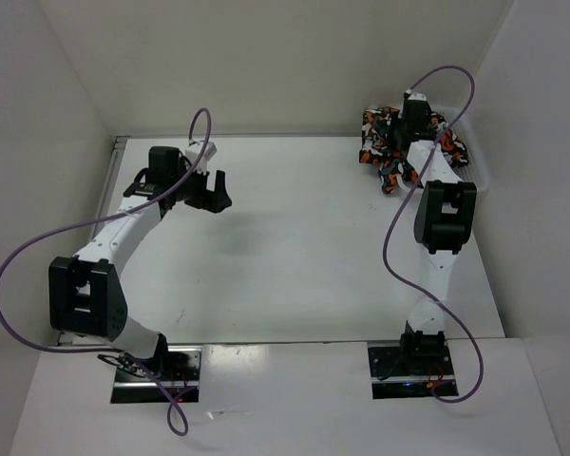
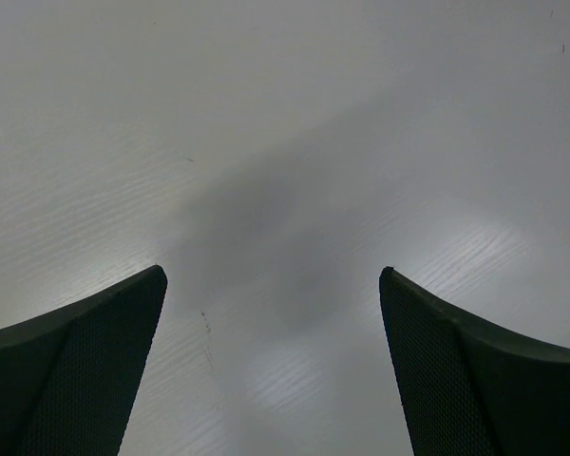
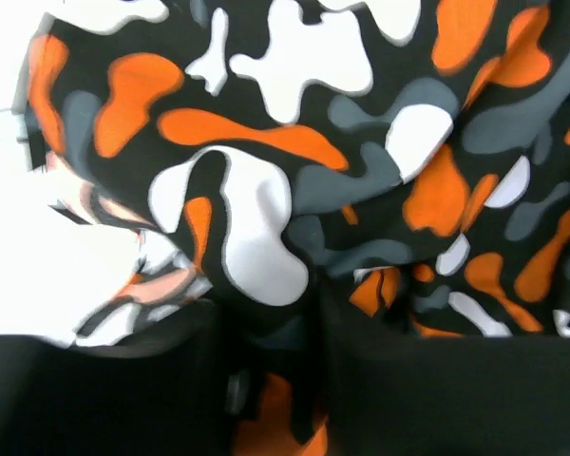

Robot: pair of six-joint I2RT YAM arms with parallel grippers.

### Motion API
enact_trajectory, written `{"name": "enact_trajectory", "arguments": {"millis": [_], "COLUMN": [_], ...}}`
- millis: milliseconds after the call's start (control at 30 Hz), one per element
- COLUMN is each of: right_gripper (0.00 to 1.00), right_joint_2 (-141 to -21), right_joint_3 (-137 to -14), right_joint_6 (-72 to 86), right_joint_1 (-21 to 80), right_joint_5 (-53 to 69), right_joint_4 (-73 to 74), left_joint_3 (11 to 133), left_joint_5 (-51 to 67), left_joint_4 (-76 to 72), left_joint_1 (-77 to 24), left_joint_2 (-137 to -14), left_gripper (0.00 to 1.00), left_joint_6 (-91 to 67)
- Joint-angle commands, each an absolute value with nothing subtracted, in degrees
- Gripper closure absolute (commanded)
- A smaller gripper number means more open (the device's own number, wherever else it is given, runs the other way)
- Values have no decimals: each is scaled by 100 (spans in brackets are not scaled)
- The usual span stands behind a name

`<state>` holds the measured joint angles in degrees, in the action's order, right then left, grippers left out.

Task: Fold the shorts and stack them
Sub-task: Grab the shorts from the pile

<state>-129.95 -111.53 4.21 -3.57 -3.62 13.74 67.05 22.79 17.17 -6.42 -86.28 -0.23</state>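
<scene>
Right claw straddles the shorts, likely to lift them; whether it grips, I cannot tell. Left claw hovers open.

The shorts, camouflage-printed orange, black, white and grey, lie crumpled at far right.

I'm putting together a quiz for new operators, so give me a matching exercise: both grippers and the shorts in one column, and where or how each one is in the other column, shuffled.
Column one:
1. left gripper
2. right gripper
3. the shorts

Column two:
A. bunched up at the far right
B. pushed down into patterned fabric
C. open above the bare table

Pairs: 1-C, 2-B, 3-A.
</scene>
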Motion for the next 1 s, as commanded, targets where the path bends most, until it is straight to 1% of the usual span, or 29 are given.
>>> {"name": "enact_trajectory", "arguments": {"millis": [0,33,100,167,200,233,267,300,333,433,467,600,700,867,900,967], "right_gripper": [65,74,80,79,74,50,48,52,65,90,100,100,100,100,100,100], "right_joint_2": [-12911,-12833,-12727,-12543,-12542,-12464,-12463,-12393,-12393,-12340,-12340,-12147,-11937,-11479,-11400,-11198], "right_joint_3": [-11636,-11637,-11689,-11689,-11689,-11689,-11689,-11637,-11637,-11522,-11462,-11399,-11610,-12558,-12916,-13322], "right_joint_6": [527,527,457,343,343,273,272,272,272,220,141,79,-78,-465,-570,-650], "right_joint_1": [-281,-281,-281,-281,-281,-281,-281,-281,-281,-281,-281,-281,-212,280,377,728], "right_joint_5": [-790,-956,-1133,-1203,-1204,-1091,-1038,-976,-976,-1046,-1116,-1169,-1169,-1556,-1608,-1670], "right_joint_4": [1143,1143,1081,1020,1020,1020,1020,1020,1020,1020,967,967,915,739,738,817], "left_joint_3": [6636,6636,6636,6636,6636,6636,6636,6575,6574,6461,6460,6276,6223,6223,6223,6223], "left_joint_5": [2338,2286,2285,2337,2338,2338,2390,2391,2391,2443,2443,2496,2496,2496,2435,2356], "left_joint_4": [1679,1679,1679,1626,1626,1626,1626,1626,1626,1626,1626,1626,1626,1451,1398,1318], "left_joint_1": [-624,-624,-624,-624,-624,-624,-624,-624,-624,-624,-624,-624,-624,-624,-624,-624], "left_joint_2": [-8692,-8692,-8692,-8640,-8640,-8579,-8578,-8500,-8499,-8376,-8306,-8122,-8060,-7893,-7823,-7727], "left_gripper": [1,1,1,1,1,1,1,1,1,1,1,1,1,1,1,1], "left_joint_6": [0,0,0,0,0,0,0,0,0,0,0,0,0,0,0,0]}}
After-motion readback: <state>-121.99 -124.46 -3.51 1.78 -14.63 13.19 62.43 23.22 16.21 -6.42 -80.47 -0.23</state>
